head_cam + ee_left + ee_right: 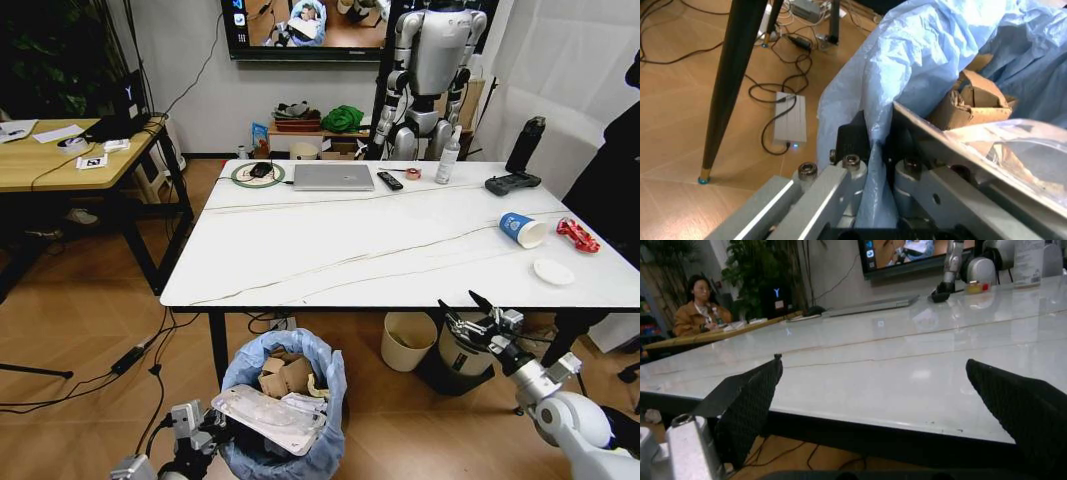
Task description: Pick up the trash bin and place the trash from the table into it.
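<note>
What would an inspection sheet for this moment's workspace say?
Surface: table, white marble-look top.
Job's things: trash bin below near edge, holding cardboard and clear tray; blue cup, red wrapper, white disc on table.
Clutter: laptop, remote, bottle.
Grippers: left gripper shut on bin's bag; right gripper open at table edge.
Cables: on floor, power strip.
Surroundings: wooden desk, humanoid robot.

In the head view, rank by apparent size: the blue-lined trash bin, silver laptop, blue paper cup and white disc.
1. Round trash bin with light-blue bag, though nearest the camera.
2. Silver laptop.
3. Blue paper cup.
4. Flat white disc.
</note>
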`<state>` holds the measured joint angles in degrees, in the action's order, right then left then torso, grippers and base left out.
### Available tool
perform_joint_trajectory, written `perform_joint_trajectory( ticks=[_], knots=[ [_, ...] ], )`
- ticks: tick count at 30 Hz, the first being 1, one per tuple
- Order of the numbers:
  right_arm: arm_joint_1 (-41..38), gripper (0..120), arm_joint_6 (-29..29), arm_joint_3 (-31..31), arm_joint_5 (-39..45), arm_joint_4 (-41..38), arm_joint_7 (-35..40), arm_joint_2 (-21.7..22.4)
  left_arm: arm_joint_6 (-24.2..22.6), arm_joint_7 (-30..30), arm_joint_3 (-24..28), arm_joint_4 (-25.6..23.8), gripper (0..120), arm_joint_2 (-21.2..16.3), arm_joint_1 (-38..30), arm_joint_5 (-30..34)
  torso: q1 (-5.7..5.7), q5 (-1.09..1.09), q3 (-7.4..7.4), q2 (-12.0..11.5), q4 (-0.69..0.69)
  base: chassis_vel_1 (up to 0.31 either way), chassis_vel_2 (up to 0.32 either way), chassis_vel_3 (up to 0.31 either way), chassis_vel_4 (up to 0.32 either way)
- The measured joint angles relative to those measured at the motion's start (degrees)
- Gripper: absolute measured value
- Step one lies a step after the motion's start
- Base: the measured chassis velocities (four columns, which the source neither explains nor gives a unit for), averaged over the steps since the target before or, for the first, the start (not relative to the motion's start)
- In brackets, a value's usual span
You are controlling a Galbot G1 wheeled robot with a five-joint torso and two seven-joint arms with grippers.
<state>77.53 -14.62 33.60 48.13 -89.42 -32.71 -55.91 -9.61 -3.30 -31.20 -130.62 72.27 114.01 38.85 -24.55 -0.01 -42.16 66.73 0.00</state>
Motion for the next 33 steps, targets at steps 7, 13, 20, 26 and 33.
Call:
perform_joint_trajectory(
  ticks=[7, 13, 20, 26, 33],
  knots=[
    [0.02, 100, 0.47, 2.59, 1.20, 0.13, -0.23, -0.94, 0.06, 0.09, -0.16, -0.11, 0, -0.30, 0.00, -0.01, 0.00, -0.01, 0.00, 0.00, 0.00, 0.000, 0.000, 0.000, 0.000],
    [0.98, 100, 0.51, 3.44, 1.45, 0.32, -1.33, -1.97, 0.06, 0.12, -0.05, -0.16, 0, -0.30, -0.11, 0.00, 0.00, 0.00, 0.00, 0.00, 0.00, 0.000, 0.000, 0.000, 0.000],
    [1.56, 100, 0.44, 3.68, 1.31, 0.51, -2.09, -3.55, 0.08, 0.21, 0.14, 0.07, 0, -0.35, -0.26, 0.01, 0.00, 0.01, 0.00, 0.00, 0.00, 0.000, 0.000, 0.000, 0.000],
    [1.62, 100, 0.37, 3.68, 1.29, 0.79, -2.51, -3.86, 0.11, 0.23, 0.09, 0.15, 0, -0.46, -0.27, 0.07, 0.00, 0.00, 0.00, 0.00, 0.00, 0.000, 0.000, 0.000, 0.000],
    [1.50, 100, 0.29, 3.69, 1.40, 1.21, -2.99, -4.07, 0.14, 0.25, 0.14, 0.15, 0, -0.28, -0.28, 0.07, 0.00, 0.00, 0.00, 0.00, 0.00, 0.000, 0.000, 0.000, 0.000]
  ],
)
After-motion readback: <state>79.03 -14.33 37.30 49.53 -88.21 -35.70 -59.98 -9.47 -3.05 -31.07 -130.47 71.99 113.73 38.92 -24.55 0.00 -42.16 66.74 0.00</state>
